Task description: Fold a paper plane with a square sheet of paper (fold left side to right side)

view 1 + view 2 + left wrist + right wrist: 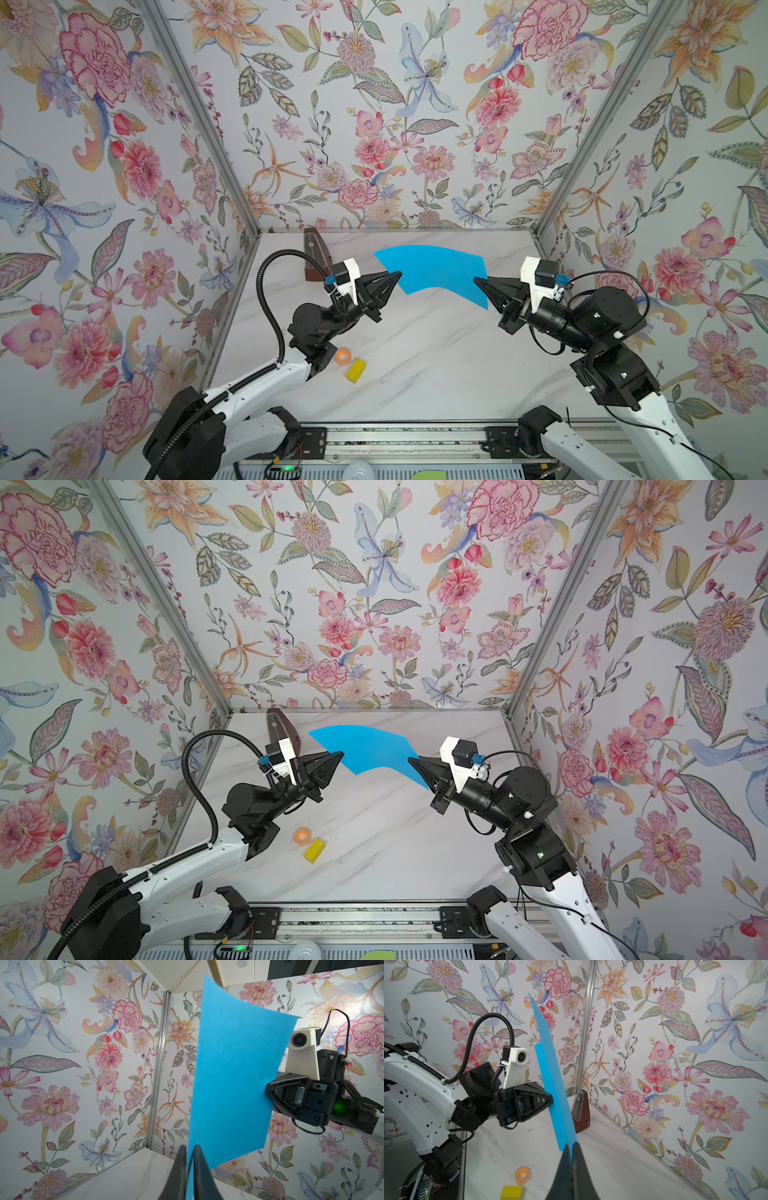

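The square sheet of paper (436, 270) (365, 748) is bright blue and hangs in the air above the back of the table, bowed into an arch between my two grippers. My left gripper (400, 273) (341, 753) is shut on its left edge. In the left wrist view the sheet (234, 1074) runs down between the two fingers of that gripper (190, 1147), which stand a narrow slit apart. My right gripper (476, 279) (410, 759) is shut on the right edge. Its closed tips (572, 1144) pinch the sheet (550, 1076), seen almost edge-on. No fold shows.
A brown wooden metronome (313, 259) (580, 1109) stands at the back left, behind the left gripper. An orange tape roll (343, 356) (522, 1175) and a small yellow block (356, 370) (511, 1192) lie on the marble table below the left arm. Floral walls close three sides.
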Robot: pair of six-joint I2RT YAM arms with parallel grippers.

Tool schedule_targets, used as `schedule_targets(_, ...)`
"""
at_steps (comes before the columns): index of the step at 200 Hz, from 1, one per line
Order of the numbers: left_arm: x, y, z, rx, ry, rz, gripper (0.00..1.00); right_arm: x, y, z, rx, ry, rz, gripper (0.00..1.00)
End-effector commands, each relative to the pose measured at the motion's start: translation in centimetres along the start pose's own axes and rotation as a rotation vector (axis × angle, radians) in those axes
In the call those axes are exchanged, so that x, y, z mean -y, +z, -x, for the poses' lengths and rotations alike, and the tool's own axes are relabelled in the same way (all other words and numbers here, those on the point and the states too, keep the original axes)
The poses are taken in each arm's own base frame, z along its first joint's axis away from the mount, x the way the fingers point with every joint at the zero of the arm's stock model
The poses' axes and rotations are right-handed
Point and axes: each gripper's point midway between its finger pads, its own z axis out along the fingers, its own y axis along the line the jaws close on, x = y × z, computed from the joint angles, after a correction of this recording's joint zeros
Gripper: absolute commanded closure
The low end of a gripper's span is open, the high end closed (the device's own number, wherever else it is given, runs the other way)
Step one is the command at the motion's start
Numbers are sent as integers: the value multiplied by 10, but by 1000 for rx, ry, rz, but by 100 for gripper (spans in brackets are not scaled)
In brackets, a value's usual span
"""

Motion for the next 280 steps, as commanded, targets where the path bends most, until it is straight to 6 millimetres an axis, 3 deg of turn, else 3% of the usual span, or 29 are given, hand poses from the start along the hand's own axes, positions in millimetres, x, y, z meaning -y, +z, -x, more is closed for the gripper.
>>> schedule_targets(1, 8, -2, -5, -9, -6, -40, 87, -2, -1, 3, 20, 3, 4, 100)
schedule_targets(55, 9, -4, -8, -25, -6, -41, 99, 0, -1, 1, 15, 7, -6, 100)
schedule_targets(83, 3, -1, -15, -73, -42, -11, 100, 15, -1, -6, -12, 24, -95, 100)
schedule_targets(105, -3, 2, -33, -179, -99, 18, 100, 32, -2, -17, -49, 39, -192, 85)
schedule_targets(114, -5, 2, -42, -226, -125, 33, 100, 41, -2, -25, -74, 50, -237, 74)
schedule_targets(134, -11, -2, -70, -358, -188, 66, 100, 55, -1, -40, -125, 79, -312, 59)
schedule_targets(151, -14, -11, -95, -460, -248, 96, 100, 72, 0, -60, -202, 134, -401, 45)
schedule_targets(177, -18, -33, -134, -571, -347, 156, 100, 87, 3, -96, -332, 227, -477, 31)
schedule_targets(223, -27, -70, -210, -872, -523, 262, 100, 93, 12, -167, -504, 501, -548, 27)
schedule_targets(256, -28, -93, -254, -1052, -638, 281, 100, 76, 18, -228, -653, 707, -513, 30)
schedule_targets(280, -42, -116, -280, -1207, -621, 359, 100, 64, 18, -262, -731, 800, -493, 31)
